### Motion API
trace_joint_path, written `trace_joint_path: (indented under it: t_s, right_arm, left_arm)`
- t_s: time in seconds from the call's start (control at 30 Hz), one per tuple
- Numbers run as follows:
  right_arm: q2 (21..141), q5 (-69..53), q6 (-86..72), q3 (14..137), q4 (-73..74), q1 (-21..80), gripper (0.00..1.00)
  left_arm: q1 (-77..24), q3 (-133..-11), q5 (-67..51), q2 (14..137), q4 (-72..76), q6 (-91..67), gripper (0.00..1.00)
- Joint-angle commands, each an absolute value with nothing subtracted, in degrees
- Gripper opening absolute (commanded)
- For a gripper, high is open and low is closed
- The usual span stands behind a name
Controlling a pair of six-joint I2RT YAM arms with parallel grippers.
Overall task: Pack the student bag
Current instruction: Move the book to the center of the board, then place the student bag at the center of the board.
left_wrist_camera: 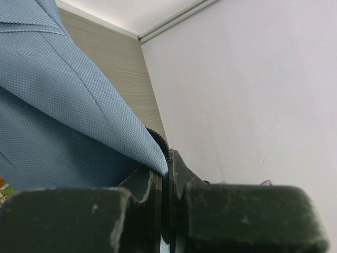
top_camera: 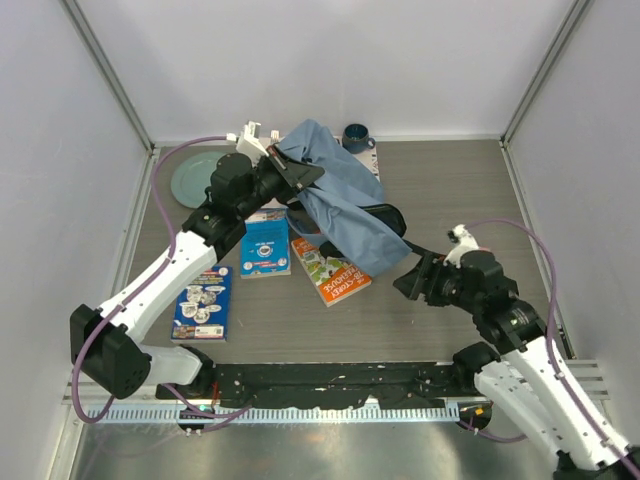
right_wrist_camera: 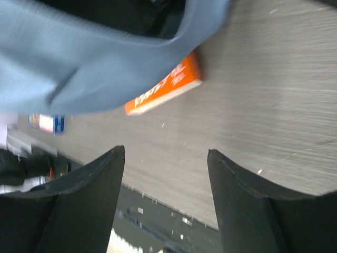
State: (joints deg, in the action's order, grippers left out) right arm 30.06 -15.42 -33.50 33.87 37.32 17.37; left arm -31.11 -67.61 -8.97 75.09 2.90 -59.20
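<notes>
The light-blue student bag (top_camera: 345, 200) is lifted at its far left corner and drapes down toward the table's middle. My left gripper (top_camera: 298, 176) is shut on the bag's fabric edge (left_wrist_camera: 126, 126). An orange book (top_camera: 331, 271) lies partly under the bag; it also shows in the right wrist view (right_wrist_camera: 166, 87). A light-blue book (top_camera: 266, 245) and a dark-blue book (top_camera: 203, 302) lie to the left. My right gripper (top_camera: 410, 281) is open and empty, just right of the bag's low end (right_wrist_camera: 95, 58).
A pale green plate (top_camera: 195, 178) sits at the far left. A dark blue mug (top_camera: 356, 137) stands at the back behind the bag. A black rail (top_camera: 330, 382) runs along the near table edge. White walls enclose the table.
</notes>
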Motion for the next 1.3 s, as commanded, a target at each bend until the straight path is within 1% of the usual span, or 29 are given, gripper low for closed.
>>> trace_joint_path:
  t_s: [0.0, 0.03, 0.07, 0.1, 0.13, 0.17, 0.2, 0.23, 0.3, 0.47, 0.5, 0.63, 0.7, 0.87, 1.03, 1.27]
  right_arm:
    - [32.9, 11.2, -36.5, 36.5, 33.7, 36.9, 0.69]
    - [32.7, 16.4, -37.4, 36.2, 33.7, 41.4, 0.69]
    - [33.4, 20.1, -38.7, 35.9, 33.3, 50.4, 0.69]
    - [34.7, 23.5, -40.8, 35.9, 32.7, 54.5, 0.69]
    - [36.3, 31.3, -41.7, 36.3, 32.7, 58.5, 0.69]
    - [40.9, 35.5, -42.6, 36.6, 32.6, 63.4, 0.69]
    - [43.2, 40.9, -45.2, 37.2, 32.9, 71.5, 0.7]
    - [45.3, 48.9, -46.1, 38.4, 32.8, 75.5, 0.71]
    - [51.4, 52.3, -45.1, 39.7, 29.6, 79.8, 0.72]
    - [63.5, 47.6, -39.0, 42.2, 17.3, 79.8, 0.72]
    - [67.5, 46.9, -38.4, 42.8, 16.4, 79.8, 0.71]
    - [75.6, 45.5, -33.3, 47.6, 13.3, 79.8, 0.71]
    - [79.7, 45.4, -31.7, 49.0, 11.2, 79.8, 0.7]
    - [85.6, 46.1, -29.4, 50.7, 8.0, 79.6, 0.69]
    - [93.3, 46.5, -29.3, 53.9, 8.5, 78.2, 0.69]
    - [98.0, 44.2, -27.4, 54.7, 6.4, 72.0, 0.68]
  left_arm:
    - [-30.9, -71.3, -6.8, 74.2, 7.2, -58.3, 0.0]
    - [-30.9, -71.5, -5.6, 74.1, 6.8, -58.2, 0.0]
    - [-30.9, -71.6, -5.2, 74.0, 6.3, -58.2, 0.0]
    - [-30.9, -71.6, -4.6, 73.9, 5.9, -58.2, 0.0]
    - [-30.9, -71.7, -4.1, 73.9, 5.6, -58.2, 0.0]
    - [-30.9, -72.0, -3.5, 74.0, 5.3, -58.1, 0.0]
    - [-30.9, -72.2, -3.3, 74.1, 4.4, -58.1, 0.0]
    - [-30.9, -72.6, -3.3, 74.0, 4.0, -57.9, 0.0]
    - [-30.8, -72.7, -3.2, 73.8, 3.3, -57.7, 0.0]
    - [-30.8, -72.6, -2.9, 73.1, 1.2, -56.6, 0.0]
    - [-30.8, -72.7, -2.9, 73.1, 0.8, -56.3, 0.0]
    - [-30.8, -72.9, -2.8, 72.7, 0.2, -55.5, 0.0]
    - [-30.8, -73.2, -2.6, 72.5, -2.4, -55.0, 0.0]
    - [-30.7, -73.7, -2.6, 72.3, -4.6, -54.0, 0.0]
    - [-30.6, -73.4, -3.3, 72.3, -5.7, -54.0, 0.0]
    - [-30.5, -71.5, -3.6, 71.1, -5.8, -54.1, 0.0]
